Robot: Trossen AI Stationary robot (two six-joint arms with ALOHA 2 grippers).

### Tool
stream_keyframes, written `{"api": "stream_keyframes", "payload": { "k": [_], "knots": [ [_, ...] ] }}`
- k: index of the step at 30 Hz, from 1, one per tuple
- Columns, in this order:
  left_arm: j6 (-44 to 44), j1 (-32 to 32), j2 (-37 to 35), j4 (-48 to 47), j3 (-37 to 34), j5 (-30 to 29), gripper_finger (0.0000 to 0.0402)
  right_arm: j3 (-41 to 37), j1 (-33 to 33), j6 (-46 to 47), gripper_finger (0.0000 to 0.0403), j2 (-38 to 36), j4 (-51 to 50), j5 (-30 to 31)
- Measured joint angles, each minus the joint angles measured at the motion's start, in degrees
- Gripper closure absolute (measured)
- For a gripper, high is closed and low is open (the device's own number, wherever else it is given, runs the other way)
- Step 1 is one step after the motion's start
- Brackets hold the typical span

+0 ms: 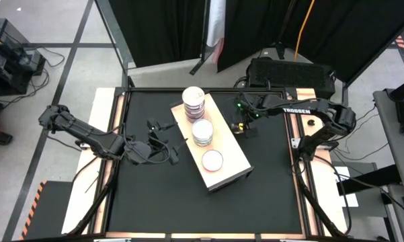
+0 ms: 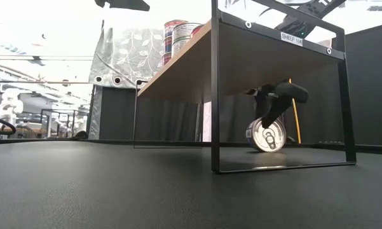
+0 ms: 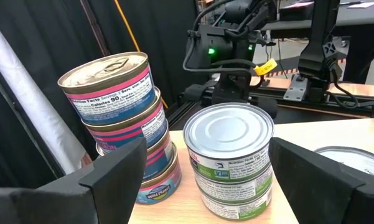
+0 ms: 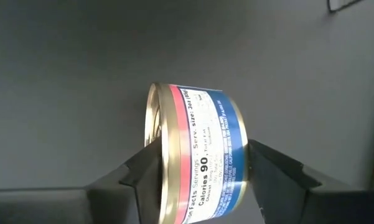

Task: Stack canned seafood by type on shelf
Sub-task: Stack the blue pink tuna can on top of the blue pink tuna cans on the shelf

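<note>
Cans (image 1: 193, 102) form 3 piles on shelf (image 1: 236, 167), 1 in right hand (image 4: 199, 180).

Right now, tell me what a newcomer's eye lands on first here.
The right gripper pinches a pink-and-blue labelled can on edge on the black tabletop beside the shelf. On the shelf stand a tall pink-labelled stack and a green-labelled stack; the open left gripper faces them.

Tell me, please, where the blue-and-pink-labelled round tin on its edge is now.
The blue-and-pink-labelled tin stands on edge on the black tabletop beside the light-wood shelf, on the right, between the right gripper fingers.
</note>
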Motion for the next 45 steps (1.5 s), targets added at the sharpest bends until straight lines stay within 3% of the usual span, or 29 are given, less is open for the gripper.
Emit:
{"api": "stream_keyframes", "payload": {
  "k": [7, 15, 26, 31, 38, 45],
  "knots": [
    [-0.02, 0.02, 0.0, 0.0, -0.01, 0.0, 0.0063, -0.26, -2.57, 2.04, 0.0175, 0.24, -1.05, -2.35],
    [-0.02, 0.01, 0.0, 0.02, 0.0, 0.0, 0.0063, -0.13, -4.42, 2.88, 0.0173, 0.22, -2.5, -6.35],
    [-0.02, 0.02, 0.0, 0.04, 0.0, 0.0, 0.0063, 0.02, -4.44, 2.68, 0.0222, 0.24, -2.75, -6.62],
    [-0.02, 0.02, 0.0, 0.07, 0.0, 0.0, 0.0063, 0.04, -4.44, 3.55, 0.022, 0.24, -3.08, -7.29],
    [-0.02, 0.0, 0.0, 0.06, -0.02, 0.0, 0.0063, 0.05, -4.29, 7.45, 0.0222, -0.61, -5.43, -7.01],
    [-0.02, 0.01, 0.0, 0.05, 0.0, 0.0, 0.0063, 0.02, -4.36, 14.46, 0.022, -6.15, -8.15, -2.3]
  ]
}}
